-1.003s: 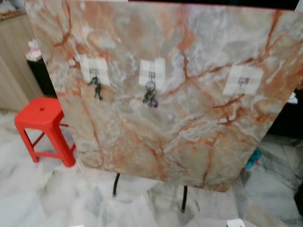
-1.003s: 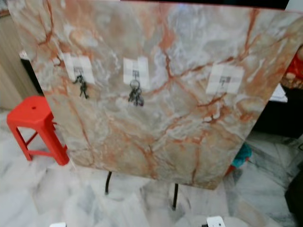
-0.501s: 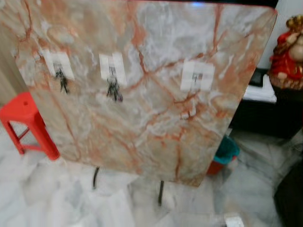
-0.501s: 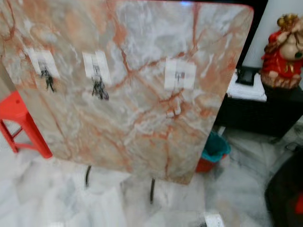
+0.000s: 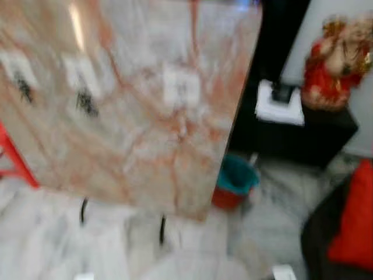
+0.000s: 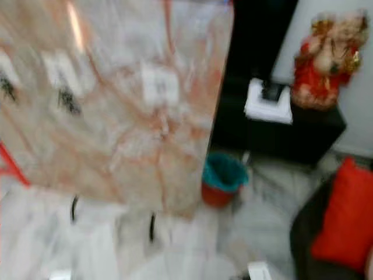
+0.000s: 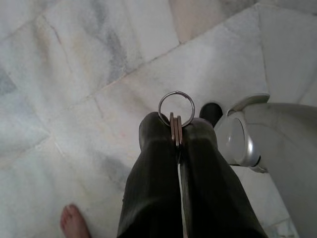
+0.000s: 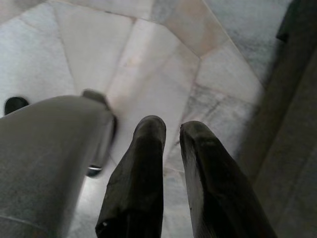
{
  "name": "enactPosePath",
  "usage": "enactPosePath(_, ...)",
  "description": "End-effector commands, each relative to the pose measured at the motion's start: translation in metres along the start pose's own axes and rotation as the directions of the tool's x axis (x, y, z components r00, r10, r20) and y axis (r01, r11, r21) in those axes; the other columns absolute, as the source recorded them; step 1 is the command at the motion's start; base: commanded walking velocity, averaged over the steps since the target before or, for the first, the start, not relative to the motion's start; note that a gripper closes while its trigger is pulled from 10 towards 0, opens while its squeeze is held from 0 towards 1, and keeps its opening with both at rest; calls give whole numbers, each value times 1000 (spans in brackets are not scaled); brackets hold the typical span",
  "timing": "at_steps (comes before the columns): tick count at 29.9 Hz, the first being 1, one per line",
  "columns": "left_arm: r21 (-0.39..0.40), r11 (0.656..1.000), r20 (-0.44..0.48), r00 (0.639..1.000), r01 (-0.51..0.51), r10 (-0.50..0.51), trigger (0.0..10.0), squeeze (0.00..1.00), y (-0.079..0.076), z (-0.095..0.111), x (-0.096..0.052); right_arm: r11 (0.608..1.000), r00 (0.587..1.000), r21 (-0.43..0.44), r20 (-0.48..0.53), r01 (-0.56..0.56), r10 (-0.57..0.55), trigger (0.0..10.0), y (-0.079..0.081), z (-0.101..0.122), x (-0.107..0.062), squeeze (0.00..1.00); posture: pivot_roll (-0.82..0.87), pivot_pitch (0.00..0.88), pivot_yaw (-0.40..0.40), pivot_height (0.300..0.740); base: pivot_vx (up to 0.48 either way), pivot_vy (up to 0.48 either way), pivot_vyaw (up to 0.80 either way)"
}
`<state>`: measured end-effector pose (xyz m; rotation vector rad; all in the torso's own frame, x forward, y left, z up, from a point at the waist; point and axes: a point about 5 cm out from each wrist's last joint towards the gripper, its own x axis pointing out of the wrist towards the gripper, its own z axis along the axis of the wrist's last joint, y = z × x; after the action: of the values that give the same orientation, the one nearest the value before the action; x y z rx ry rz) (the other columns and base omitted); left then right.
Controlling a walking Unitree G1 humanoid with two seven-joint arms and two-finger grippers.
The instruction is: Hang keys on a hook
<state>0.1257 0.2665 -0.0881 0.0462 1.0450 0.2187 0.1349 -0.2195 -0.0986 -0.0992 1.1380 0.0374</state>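
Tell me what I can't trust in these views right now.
- Hooks on the board: eye views, motion blur; the white pads show, the hooks don't.
- Hanging key bunches: dark smears.
- Keys below the ring: left wrist view, hidden between the left gripper's fingers.
- Stool: cut off by the edge.

Motion-blurred head views, sharp wrist views

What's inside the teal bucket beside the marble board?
The teal bucket looks dark and hollow at its mouth; blur hides any contents. It stands on the floor right of the marble board.
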Motion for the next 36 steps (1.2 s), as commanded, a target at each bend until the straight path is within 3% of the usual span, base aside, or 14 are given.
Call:
enactPosePath(1, 7, 1000, 28, 1000, 0, 0, 10000, 0, -2, 8, 1, 1000, 1000, 7, 1, 20, -20, 10000, -7, 0, -1, 0, 19, 0, -23, 715, 0, 0, 0)
enactPosePath(7, -33, 997, 171, 983, -69, 73, 10000, 0, -11, 37, 5, 1000, 1000, 11, 2, 18, -18, 10000, -7, 0, -1, 0, 24, 0, -26, 715, 0, 0, 0)
enactPosePath(11, -28, 994, 312, 944, -107, 110, 10000, 0, -24, 88, 6, 1000, 1000, 9, 4, 15, -15, 10000, -7, 0, -1, 0, 26, 0, -27, 715, 0, 0, 0)
enactPosePath(12, -31, 991, 395, 910, -127, 128, 10000, 0, -29, 114, 4, 1000, 1000, 10, 5, 15, -15, 10000, -7, 0, -1, 0, 26, 0, -27, 715, 0, 0, 0)
enactPosePath(14, -38, 990, 436, 889, -135, 138, 10000, 0, -30, 125, 2, 1000, 1000, 11, 6, 14, -14, 10000, -7, 0, -1, 0, 27, 0, -27, 715, 0, 0, 0)
enactPosePath(15, -70, 987, 547, 822, -145, 159, 10000, 0, -30, 150, -6, 1000, 1000, 11, 8, 14, -14, 10000, -7, 0, -1, 0, 28, 0, -28, 715, 0, 0, 0)
enactPosePath(17, -91, 987, 658, 736, -133, 160, 10000, 0, -30, 173, -17, 1000, 1000, 10, 7, 14, -14, 10000, -7, 0, -1, 0, 28, 0, -29, 715, 0, 0, 0)
enactPosePath(19, -91, 991, 726, 674, -103, 137, 10000, 0, -32, 183, -26, 1000, 1000, 7, 6, 15, -15, 10000, -8, 0, -2, 0, 27, 0, -28, 715, 0, 0, 0)
enactPosePath(20, -79, 995, 785, 611, -63, 102, 10000, 0, -36, 192, -36, 1000, 1000, 6, 5, 16, -16, 10000, -8, -1, -2, 0, 27, 0, -29, 715, 0, 0, 0)
enactPosePath(21, -79, 995, 785, 611, -63, 102, 10000, 0, -36, 192, -36, 1000, 1000, 6, 5, 16, -16, 10000, -8, -1, -2, 0, 27, 0, -29, 715, 0, 0, 0)
enactPosePath(22, -53, 998, 838, 542, -15, 53, 10000, 0, -43, 199, -48, 1000, 1000, 6, 6, 17, -17, 10000, -9, -1, -2, 0, 34, 0, -32, 715, 0, 0, 0)
enactPosePath(26, 51, 995, 905, 418, 83, -81, 10000, 0, -67, 205, -73, 1000, 1000, 0, 6, 21, -21, 10000, -9, 0, -2, 0, 41, 0, -38, 715, 0, 0, 0)
enactPosePath(33, 10, 990, 912, 404, 143, -67, 10000, 0, -76, 199, -83, 1000, 1000, -3, 10, 21, -21, 10000, -10, 0, -2, 0, 47, 0, -47, 715, 0, 0, 0)
enactPosePath(36, -13, 985, 917, 395, 170, -56, 10000, 0, -78, 209, -86, 1000, 1000, -7, 9, 18, -18, 10000, -10, 0, -2, 0, 48, 0, -48, 715, 0, 0, 0)
